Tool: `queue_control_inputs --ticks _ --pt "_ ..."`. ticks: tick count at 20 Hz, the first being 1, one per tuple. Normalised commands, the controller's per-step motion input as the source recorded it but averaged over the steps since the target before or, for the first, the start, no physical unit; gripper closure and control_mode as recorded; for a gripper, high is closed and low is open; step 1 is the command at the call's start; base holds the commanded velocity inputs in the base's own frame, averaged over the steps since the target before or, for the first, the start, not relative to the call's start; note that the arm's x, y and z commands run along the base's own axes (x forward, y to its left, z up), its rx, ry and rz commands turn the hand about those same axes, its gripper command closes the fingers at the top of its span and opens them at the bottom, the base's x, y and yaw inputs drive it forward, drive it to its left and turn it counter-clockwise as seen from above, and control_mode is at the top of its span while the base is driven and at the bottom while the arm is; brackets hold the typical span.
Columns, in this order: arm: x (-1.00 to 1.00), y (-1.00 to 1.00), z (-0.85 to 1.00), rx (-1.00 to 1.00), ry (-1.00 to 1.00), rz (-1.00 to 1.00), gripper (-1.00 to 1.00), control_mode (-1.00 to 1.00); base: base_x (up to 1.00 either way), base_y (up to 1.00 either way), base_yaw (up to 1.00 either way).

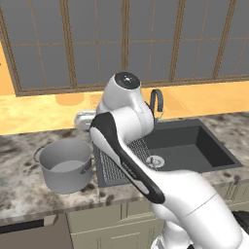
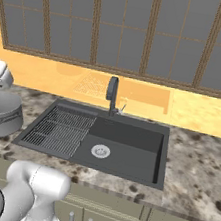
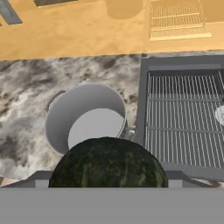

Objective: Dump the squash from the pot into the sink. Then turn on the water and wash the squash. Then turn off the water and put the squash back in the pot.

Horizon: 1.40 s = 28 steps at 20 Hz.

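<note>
The gripper [image 3: 108, 179] is clenched wide around the squash [image 3: 107, 162], which bulges large and dark green with yellowish flecks at the bottom of the hand view, held in the air above the desk [image 1: 19, 180] and clear of it. Just beyond the squash in that view sits the pot [image 3: 87, 120], upright on the mottled stone, its flat pale bottom bare and one loop handle showing at its rim. From the left base view the pot [image 1: 65, 165] stands just beside the left end of the sink [image 1: 194, 146], near its edge, though whether the two touch I cannot tell. The arm reaches up and bends to the left over it, hiding part of the ribbed section. The right base view shows the pot [image 2: 0, 113] at the left edge with the white hand above it (the fingers themselves are cut off there). The sink [image 2: 128, 135] lies open in that view: its ribbed section [image 2: 61, 127] on the left, the deeper basin on the right, and the round silver drain [image 2: 100, 151] on the basin floor near the ribs. A dark faucet [image 2: 112, 93] rises from the back rim at the middle of the sink, with no water visible running from it. Behind the desk runs an orange wall with a wide panelled window [image 2: 125, 29] above.
</note>
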Motion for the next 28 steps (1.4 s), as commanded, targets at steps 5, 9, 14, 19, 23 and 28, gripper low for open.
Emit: queue_control_inputs --ticks 5,9,14,19,23,28 --pt "0.27 0.55 -0.09 0.0 0.17 0.0 1.0 -1.0 0.0 0.0 0.0" --pt "0.31 0.41 -0.3 0.0 0.19 0.0 1.0 -1.0 0.0 0.0 0.0" --pt "0.29 0.31 -0.47 -0.01 0.17 0.0 1.0 -1.0 0.0 0.0 0.0" --pt "0.34 0.31 -0.47 -0.04 0.17 0.0 1.0 -1.0 0.0 0.0 0.0" --pt "0.27 0.33 -0.47 -0.04 0.17 0.0 1.0 -1.0 0.0 0.0 0.0" --pt "0.17 0.24 -0.41 -0.07 0.12 0.0 1.0 -1.0 0.0 0.0 0.0"
